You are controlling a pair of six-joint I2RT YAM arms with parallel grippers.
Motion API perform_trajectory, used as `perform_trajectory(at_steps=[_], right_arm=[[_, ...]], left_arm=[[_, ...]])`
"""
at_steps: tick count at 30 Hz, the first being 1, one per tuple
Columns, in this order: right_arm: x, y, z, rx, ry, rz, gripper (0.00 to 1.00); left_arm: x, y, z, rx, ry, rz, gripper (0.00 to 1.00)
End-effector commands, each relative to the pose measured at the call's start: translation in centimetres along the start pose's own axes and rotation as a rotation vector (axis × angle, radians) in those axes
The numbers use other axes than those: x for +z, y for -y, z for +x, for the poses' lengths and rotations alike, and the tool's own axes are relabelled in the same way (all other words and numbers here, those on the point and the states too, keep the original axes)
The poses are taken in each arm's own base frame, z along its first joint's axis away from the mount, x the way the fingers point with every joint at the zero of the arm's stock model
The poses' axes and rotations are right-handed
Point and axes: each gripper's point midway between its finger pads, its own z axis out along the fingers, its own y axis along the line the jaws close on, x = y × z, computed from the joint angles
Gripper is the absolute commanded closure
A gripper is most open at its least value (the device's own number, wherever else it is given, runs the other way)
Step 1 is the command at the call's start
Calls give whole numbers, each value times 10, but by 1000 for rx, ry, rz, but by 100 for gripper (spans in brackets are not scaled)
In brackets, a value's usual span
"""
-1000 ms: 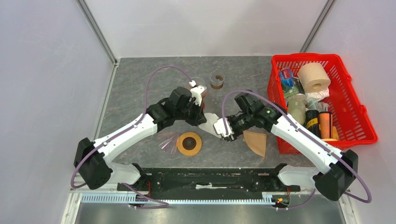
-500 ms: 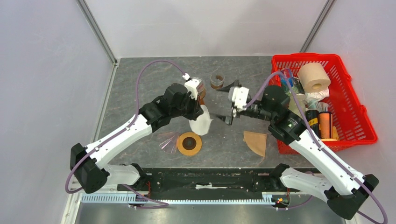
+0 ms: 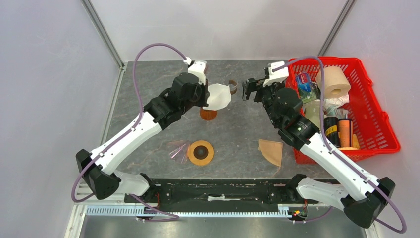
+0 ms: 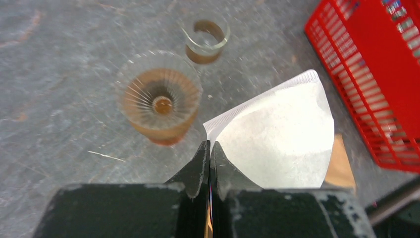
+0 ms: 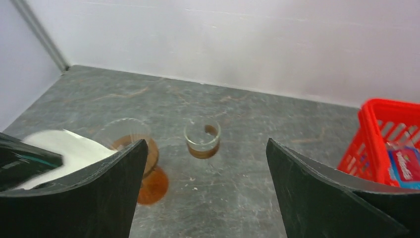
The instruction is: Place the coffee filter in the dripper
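left gripper (image 4: 209,148) pinches a corner of the white coffee filter (image 4: 282,144) just beside the glass dripper (image 4: 159,106); right gripper (image 3: 246,89) gapes wide, empty. released while flat, the filter may catch the dripper's rim and slide off.

The coffee filter (image 4: 282,139) is white, the ribbed dripper (image 4: 159,104) clear, the mesh basket (image 4: 366,74) red, the table (image 4: 49,59) grey.

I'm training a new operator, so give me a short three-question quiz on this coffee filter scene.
1. True or false: the white paper coffee filter sits inside the clear ribbed dripper.
2. Fill in: the left gripper is shut on the ___.
3. The right gripper is: A open and empty; B shut on the dripper; C shut on the filter.
Key: 1 false; 2 filter; 3 A.
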Motion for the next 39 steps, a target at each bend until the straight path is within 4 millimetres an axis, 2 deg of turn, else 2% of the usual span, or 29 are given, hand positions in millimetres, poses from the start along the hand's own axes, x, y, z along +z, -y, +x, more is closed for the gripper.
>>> perform_trajectory(at_steps=[1,6,11,14,20,29,31,38,39], right_arm=[[-6,34,12,59,-14,211,3],[-11,42,40,63,-60,254,3],[-17,51,63,25,-111,304,3],[-23,60,77,6,-152,352,3],[-28,64,91,12,-178,371,3],[-32,67,100,2,-203,391,3],[-32,68,100,3,-201,396,3],[-31,68,101,-4,-207,397,3],[-32,69,101,-4,-207,399,3]], left_arm=[[2,-28,-38,-72,80,-150,98],[22,-47,-51,-140,63,-142,98],[44,-60,-51,-176,25,-131,98],[56,-62,-43,-197,-14,-111,98],[76,-69,-26,-237,-80,-95,98],[99,-82,0,-250,-188,-124,98],[100,-82,1,-244,-200,-123,93],[88,-81,-13,-221,-170,-120,57],[85,-81,-16,-214,-161,-121,49]])
